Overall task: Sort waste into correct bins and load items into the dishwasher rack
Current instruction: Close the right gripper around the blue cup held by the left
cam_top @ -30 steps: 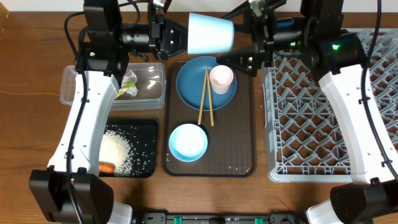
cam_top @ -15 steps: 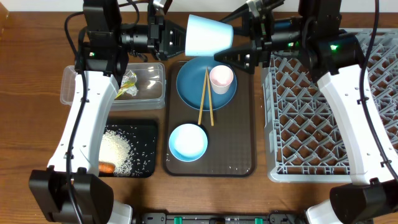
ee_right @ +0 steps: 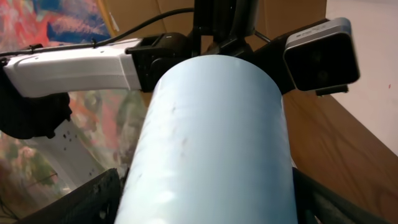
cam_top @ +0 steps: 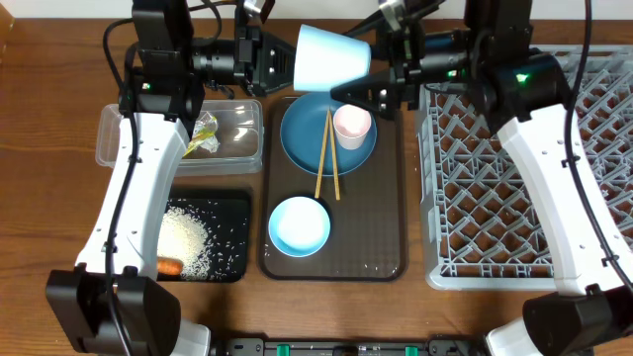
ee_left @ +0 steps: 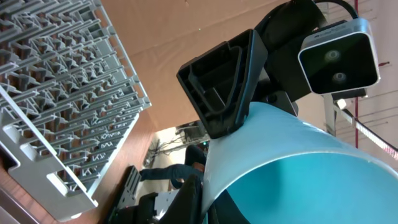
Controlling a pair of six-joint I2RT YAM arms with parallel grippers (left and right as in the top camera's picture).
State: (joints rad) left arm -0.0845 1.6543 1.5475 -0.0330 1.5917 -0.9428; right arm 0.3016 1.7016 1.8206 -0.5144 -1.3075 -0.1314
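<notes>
The light-blue cup (cam_top: 331, 56) hangs on its side in the air above the far end of the table. My left gripper (cam_top: 287, 59) is shut on its rim (ee_left: 208, 199), with one finger inside the cup (ee_left: 298, 168). From the right, my right gripper (cam_top: 368, 61) straddles the cup's base. In the right wrist view the cup (ee_right: 211, 137) fills the gap of the right gripper (ee_right: 205, 202), and the black fingers (ee_right: 93, 199) lie against both sides. Below sit the blue plate (cam_top: 307, 143), pink cup (cam_top: 352, 123), chopsticks (cam_top: 326, 163) and bowl (cam_top: 299, 225).
The plate, pink cup, chopsticks and bowl rest on a dark brown tray (cam_top: 381, 227). The grey dishwasher rack (cam_top: 514, 178) fills the right side. At left, a clear tub (cam_top: 237, 133) holds a wrapper (cam_top: 205, 133). A black tray (cam_top: 232, 213) holds rice (cam_top: 186, 237) and a carrot (cam_top: 170, 266).
My right gripper has slid left onto the cup's base and its fingers have narrowed against it. The left gripper and the cup have stayed put.
</notes>
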